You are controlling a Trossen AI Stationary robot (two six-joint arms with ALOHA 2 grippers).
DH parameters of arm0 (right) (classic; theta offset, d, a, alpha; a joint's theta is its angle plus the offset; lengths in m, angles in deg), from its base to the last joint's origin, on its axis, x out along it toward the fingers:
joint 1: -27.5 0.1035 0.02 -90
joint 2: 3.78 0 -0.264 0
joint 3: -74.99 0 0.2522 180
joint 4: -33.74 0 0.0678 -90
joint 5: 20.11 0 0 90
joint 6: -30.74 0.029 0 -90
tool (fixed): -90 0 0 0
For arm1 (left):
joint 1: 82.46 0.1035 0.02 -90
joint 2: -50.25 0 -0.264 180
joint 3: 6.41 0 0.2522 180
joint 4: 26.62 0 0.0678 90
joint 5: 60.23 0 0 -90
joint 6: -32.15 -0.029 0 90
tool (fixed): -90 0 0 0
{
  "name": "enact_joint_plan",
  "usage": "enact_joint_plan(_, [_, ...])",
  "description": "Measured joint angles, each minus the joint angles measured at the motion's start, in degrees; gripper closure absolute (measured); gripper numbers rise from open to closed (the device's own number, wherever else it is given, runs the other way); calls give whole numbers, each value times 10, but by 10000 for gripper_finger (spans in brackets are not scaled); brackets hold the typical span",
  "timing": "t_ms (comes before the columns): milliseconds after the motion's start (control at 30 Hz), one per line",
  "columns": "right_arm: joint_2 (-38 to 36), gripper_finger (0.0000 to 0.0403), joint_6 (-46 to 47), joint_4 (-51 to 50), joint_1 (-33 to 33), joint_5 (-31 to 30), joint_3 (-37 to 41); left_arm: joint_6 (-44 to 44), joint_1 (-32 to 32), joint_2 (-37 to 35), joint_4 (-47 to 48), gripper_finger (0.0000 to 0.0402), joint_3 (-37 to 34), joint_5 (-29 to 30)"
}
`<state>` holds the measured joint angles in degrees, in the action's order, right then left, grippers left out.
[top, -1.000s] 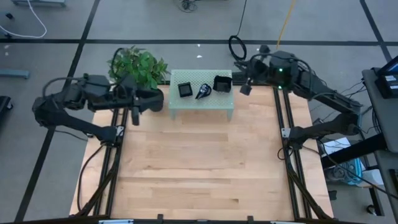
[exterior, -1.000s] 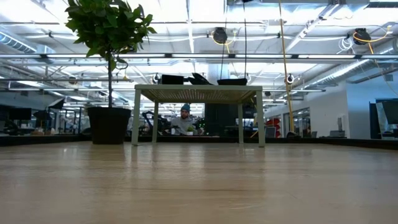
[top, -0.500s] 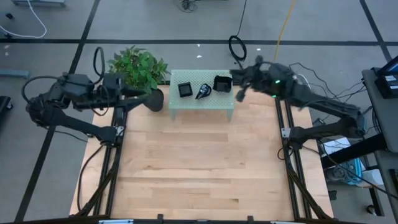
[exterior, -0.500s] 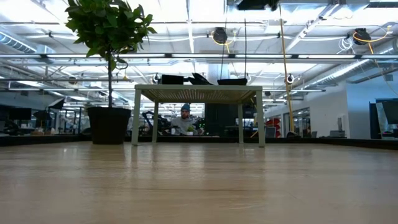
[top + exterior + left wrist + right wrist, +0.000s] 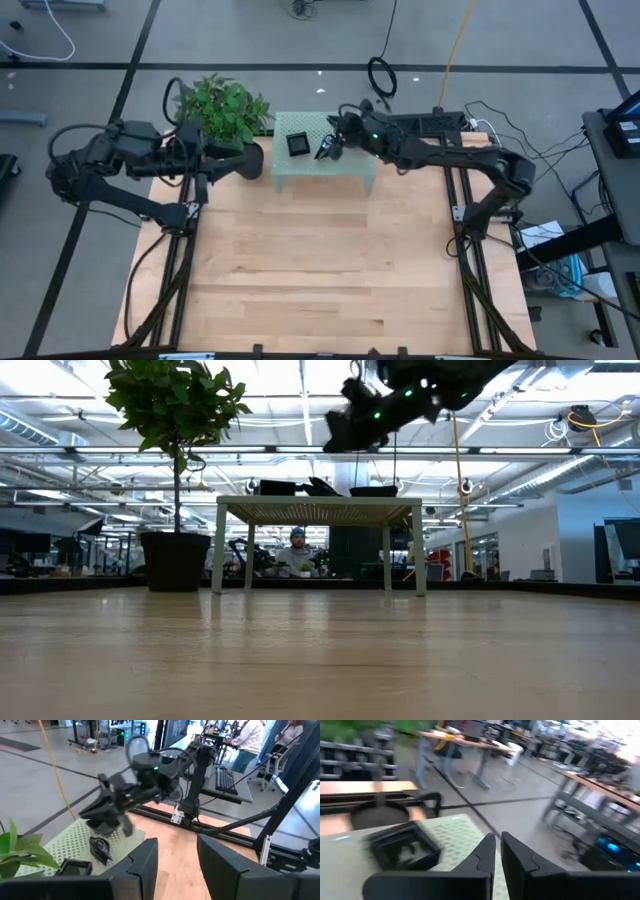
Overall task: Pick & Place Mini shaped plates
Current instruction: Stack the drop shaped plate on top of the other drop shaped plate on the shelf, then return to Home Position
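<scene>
Step in hand: reach for a pick, nothing lifted yet. Right gripper (image 5: pixel 336 133) is above the small pale stand (image 5: pixel 355 165) at the far edge of the table (image 5: pixel 320 270), over the middle and right dishes; its fingers (image 5: pixel 485 852) stand nearly together, a thin gap only, and hold nothing. Left gripper (image 5: pixel 205 160) waits at the far-left side beside the pot (image 5: pixel 250 160), jaws parted, empty, pointing toward the stand. Plates counted on the stand top: 3. 1 flat square (image 5: pixel 297 144) at the left end, 1 teardrop (image 5: pixel 100 847) in the middle, 1 larger wavy-edged square (image 5: pixel 102 826) at the right end; in the high view the right arm covers most of the last 2, so the count leans on the left wrist view. No plates visible on the table itself. Also 1 plant (image 5: pixel 222 105), 1 pot, 1 stand, 2 arms. Judgement: the next move calls for the right jaws to open, line up over 1 dish rim and descend squarely; the dishes look low and glossy, so a shallow or skewed bite could slip. Placement target cannot be told.
</scene>
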<state>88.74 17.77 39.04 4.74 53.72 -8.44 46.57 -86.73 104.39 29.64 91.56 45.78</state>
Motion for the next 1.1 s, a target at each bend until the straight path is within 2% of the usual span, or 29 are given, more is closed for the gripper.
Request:
enact_joint_plan(267, [85, 383, -1, -25, -16, -1, -49, 13, 0, 2, 0, 261, 0, 0])
enact_joint_plan(767, [87, 383, 2, -113, -8, 14, -50, 26, 0, 2, 2, 261, 0, 0])
enact_joint_plan(1100, [63, 383, -1, -104, -3, 13, -50, 37, 0, 3, 2, 261, 0, 0])
